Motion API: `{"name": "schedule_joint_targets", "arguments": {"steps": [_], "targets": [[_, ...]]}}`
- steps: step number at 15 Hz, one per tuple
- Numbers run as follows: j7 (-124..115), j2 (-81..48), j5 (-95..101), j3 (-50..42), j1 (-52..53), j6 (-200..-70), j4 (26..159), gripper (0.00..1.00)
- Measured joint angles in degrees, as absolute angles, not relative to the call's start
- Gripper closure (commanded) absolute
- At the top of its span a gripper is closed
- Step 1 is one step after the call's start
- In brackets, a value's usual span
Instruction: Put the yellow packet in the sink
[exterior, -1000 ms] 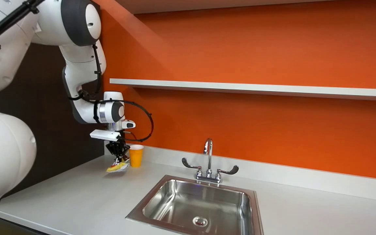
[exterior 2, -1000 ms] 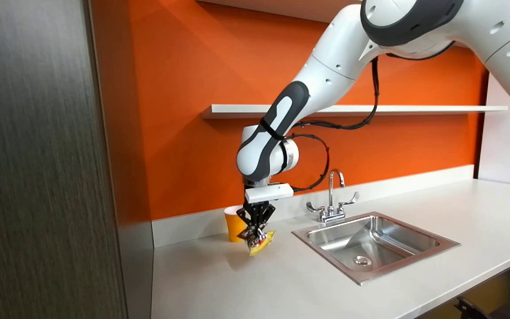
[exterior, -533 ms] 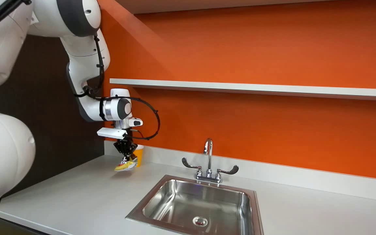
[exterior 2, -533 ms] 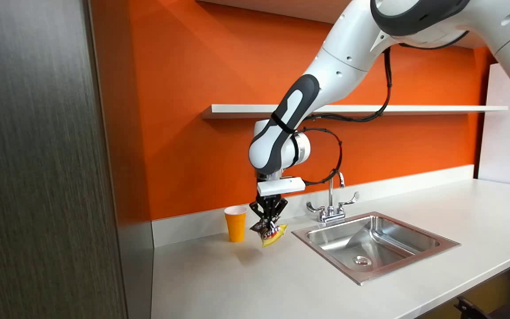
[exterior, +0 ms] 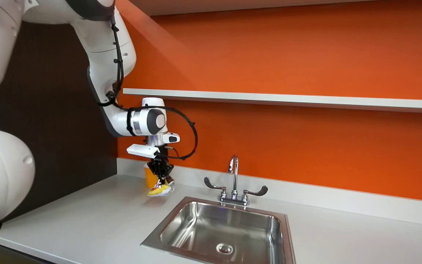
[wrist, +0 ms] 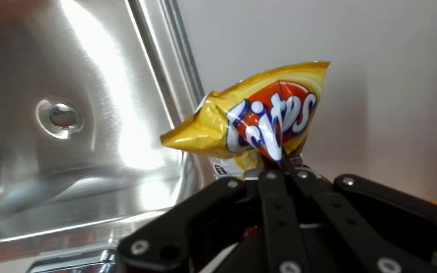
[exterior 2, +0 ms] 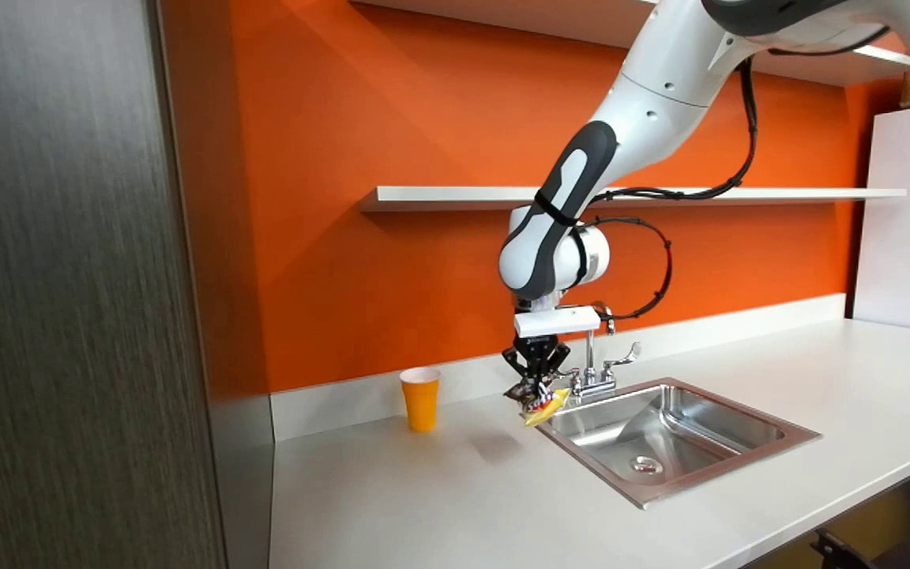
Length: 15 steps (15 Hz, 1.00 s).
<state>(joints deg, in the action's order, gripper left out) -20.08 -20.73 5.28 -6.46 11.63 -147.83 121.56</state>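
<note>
The yellow packet (exterior: pixel 158 190) is crinkled, with red, white and dark markings. It is pinched by its middle in my gripper (wrist: pixel 282 167), whose fingers are shut on it. The packet (wrist: pixel 211 131) sticks out both sides of the fingertips in the wrist view. It hangs above the counter, beside the sink's near-cup edge, in both exterior views; it also shows in an exterior view (exterior 2: pixel 550 406). The stainless-steel sink (exterior: pixel 240 223) lies to the packet's right there and also shows in the wrist view (wrist: pixel 21 159). The part of the packet between the fingers is hidden.
An upright yellow-orange cup (exterior 2: pixel 422 405) stands on the counter by the wall, partly behind the gripper in an exterior view (exterior: pixel 150 178). A chrome faucet (exterior: pixel 235 179) with two lever handles stands behind the sink. A white shelf (exterior: pixel 269 98) runs along the orange wall.
My gripper has moved toward the sink and away from the cup, carrying the packet in the air. The cup, clear of the gripper in an exterior view, has not moved.
</note>
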Motion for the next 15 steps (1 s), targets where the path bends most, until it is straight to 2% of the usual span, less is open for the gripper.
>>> {"name": "schedule_joint_targets", "arguments": {"steps": [7, 15], "targets": [[-20.1, -17.5, 5.3, -10.9, 5.4, -154.5, 128.7, 1.0], [-20.1, -21.4, 4.8, -15.4, 0.4, -165.0, 131.2, 1.0]]}}
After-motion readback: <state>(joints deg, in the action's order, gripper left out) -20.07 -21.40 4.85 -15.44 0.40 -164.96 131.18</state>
